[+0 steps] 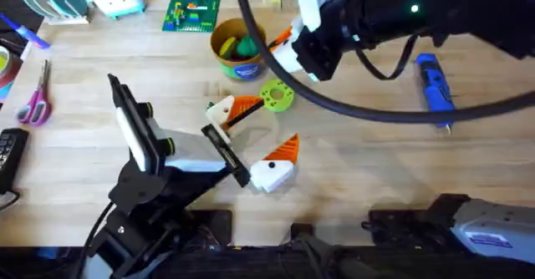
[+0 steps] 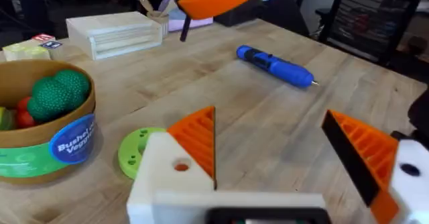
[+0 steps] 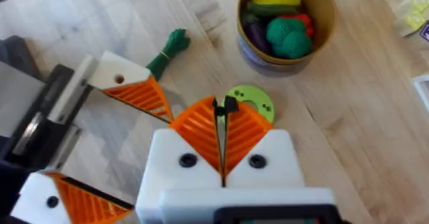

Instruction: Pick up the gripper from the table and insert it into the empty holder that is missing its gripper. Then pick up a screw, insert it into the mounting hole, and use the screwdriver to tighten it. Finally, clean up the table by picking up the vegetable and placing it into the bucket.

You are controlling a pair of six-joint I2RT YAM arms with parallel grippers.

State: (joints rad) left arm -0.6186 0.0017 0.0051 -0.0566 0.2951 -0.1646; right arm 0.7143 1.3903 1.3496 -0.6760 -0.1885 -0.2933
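Thin dark green toy vegetable [image 3: 167,49] lay on the pale wooden desk [image 1: 376,170] near mid-desk, just beside the left gripper [image 1: 269,127], outside its wide-spread fingers. Its long axis pointed roughly toward the round tan bucket [image 3: 281,64]. Right gripper [image 3: 222,113] hovered near the bucket, pads clenched (dark speck at the tips, unidentifiable). Judged the right arm better placed. Open wood around, bucket near.
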